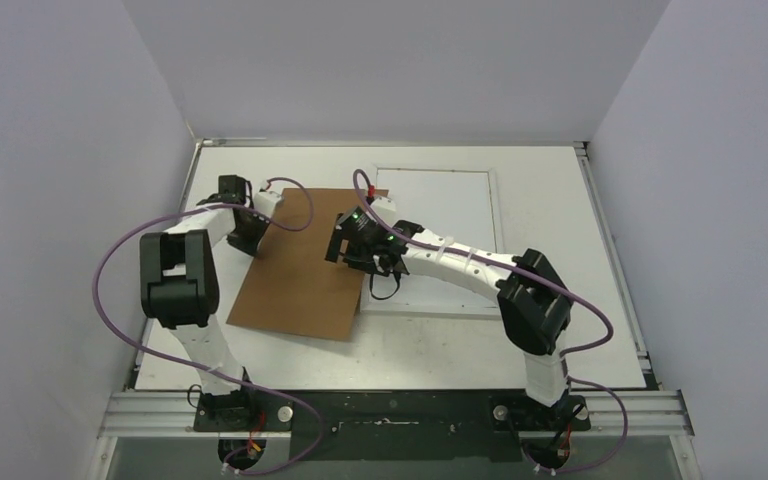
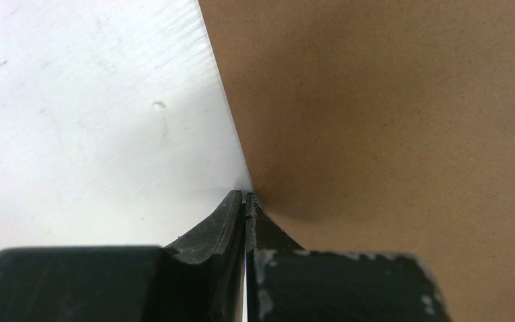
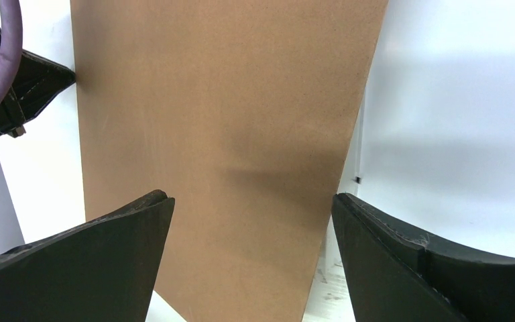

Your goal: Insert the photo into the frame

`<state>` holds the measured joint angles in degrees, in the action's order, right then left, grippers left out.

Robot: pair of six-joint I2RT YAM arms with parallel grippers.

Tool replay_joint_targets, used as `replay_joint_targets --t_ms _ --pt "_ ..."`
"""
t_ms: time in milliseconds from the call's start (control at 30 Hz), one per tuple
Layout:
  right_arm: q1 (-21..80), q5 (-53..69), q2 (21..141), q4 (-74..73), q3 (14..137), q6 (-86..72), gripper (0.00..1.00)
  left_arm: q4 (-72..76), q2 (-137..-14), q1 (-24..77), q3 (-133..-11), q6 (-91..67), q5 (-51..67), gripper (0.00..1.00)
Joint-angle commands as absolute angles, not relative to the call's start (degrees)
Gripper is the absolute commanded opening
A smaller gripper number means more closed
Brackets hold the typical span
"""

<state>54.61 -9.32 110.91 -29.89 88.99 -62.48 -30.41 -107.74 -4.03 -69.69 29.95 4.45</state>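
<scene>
The photo does not show in any view. The white frame (image 1: 438, 208) lies flat at the back centre, its left side under a brown backing board (image 1: 308, 265) that slants across the table. My left gripper (image 1: 251, 236) is shut, its tips (image 2: 245, 196) touching the board's (image 2: 389, 121) left edge with nothing seen between the fingers. Over the board's (image 3: 228, 134) right part hovers my right gripper (image 1: 353, 246), wide open (image 3: 251, 215) and holding nothing. The frame's pale surface (image 3: 449, 100) shows to the right of the board.
The white table (image 1: 260, 350) is walled in at the left, back and right. Purple cables (image 1: 110, 260) loop off both arms. The left arm's fingers (image 3: 37, 84) appear at the top left of the right wrist view.
</scene>
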Motion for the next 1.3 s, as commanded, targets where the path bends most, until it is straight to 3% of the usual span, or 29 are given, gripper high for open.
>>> replay_joint_targets --t_ms 0,1267 --pt "54.5 -7.5 105.5 -17.3 87.5 -65.5 0.90 -36.3 -106.3 2.1 -69.6 25.2 13.9 0.00" --pt "45.9 -7.7 95.1 -19.1 66.3 -59.3 0.91 -36.3 -107.2 3.3 -68.7 25.7 11.9 0.00"
